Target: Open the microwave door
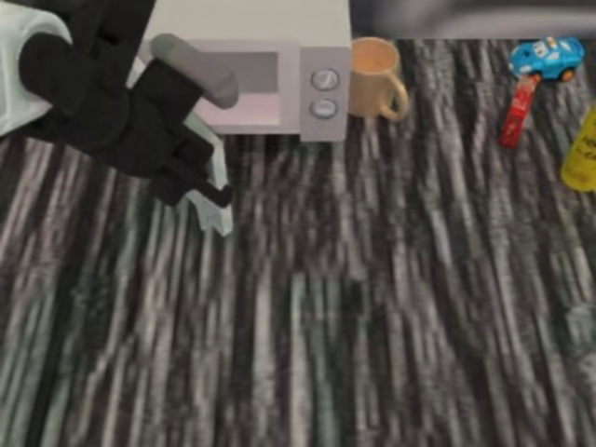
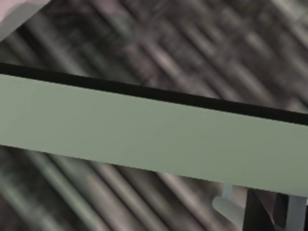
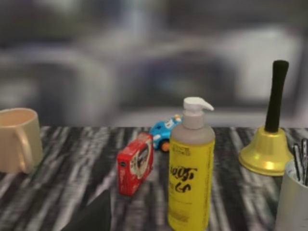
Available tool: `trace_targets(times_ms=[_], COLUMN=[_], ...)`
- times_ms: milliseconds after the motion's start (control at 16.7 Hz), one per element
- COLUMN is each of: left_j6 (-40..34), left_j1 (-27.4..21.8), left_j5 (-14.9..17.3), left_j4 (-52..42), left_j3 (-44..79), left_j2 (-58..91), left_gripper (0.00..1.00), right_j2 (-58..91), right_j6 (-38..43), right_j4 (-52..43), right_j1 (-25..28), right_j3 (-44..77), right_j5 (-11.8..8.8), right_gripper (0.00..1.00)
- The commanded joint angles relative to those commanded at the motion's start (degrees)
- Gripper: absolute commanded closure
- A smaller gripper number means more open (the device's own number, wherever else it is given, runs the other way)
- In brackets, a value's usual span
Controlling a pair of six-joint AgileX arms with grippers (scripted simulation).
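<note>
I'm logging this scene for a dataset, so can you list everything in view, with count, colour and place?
Off-white boxy microwave: one, table's far left.
Microwave door with grey mesh window: one, off-white, on its front.
Tan mug: one, right beside the microwave.
Blue toy car: one, far right.
Red box: one, in front of the car.
Yellow pump bottle: one, right edge.
Gold bell with black handle: one, near the bottle.
Grey cup: one, near the bell.
Left gripper: black, front of the microwave's left end.
Right gripper: only a dark finger tip, bottom of the right wrist view.

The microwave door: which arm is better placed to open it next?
Left. Its tool is beside the microwave door, at the left front of the microwave. The right arm is out of the top view.
</note>
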Motion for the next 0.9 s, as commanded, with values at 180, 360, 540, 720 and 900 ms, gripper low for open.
trace_targets(times_ms=[180, 360, 540, 720, 900], left_j6=[0.0, 0.0, -0.12, 1.6, 4.96], left_j1=[0.0, 0.0, -0.17, 0.57, 1.99], left_j5=[0.0, 0.0, 0.27, 1.09, 2.61], left_j4=[0.0, 0.0, -0.03, -0.39, -1.41], left_j3=[0.0, 0.0, -0.17, -0.1, -0.69], left_j2=[0.0, 0.0, 0.16, -0.12, -0.5], left_gripper=[1.0, 1.0, 1.0, 1.0, 1.0], right_j2=[0.0, 0.0, 0.0, 0.0, 0.0], right_j6=[0.0, 0.0, 0.0, 0.0, 0.0], right_j4=[0.0, 0.0, 0.0, 0.0, 0.0], right_j1=[0.0, 0.0, 0.0, 0.0, 0.0], right_j3=[0.0, 0.0, 0.0, 0.0, 0.0], right_j5=[0.0, 0.0, 0.0, 0.0, 0.0], right_gripper=[0.0, 0.0, 0.0, 0.0, 0.0])
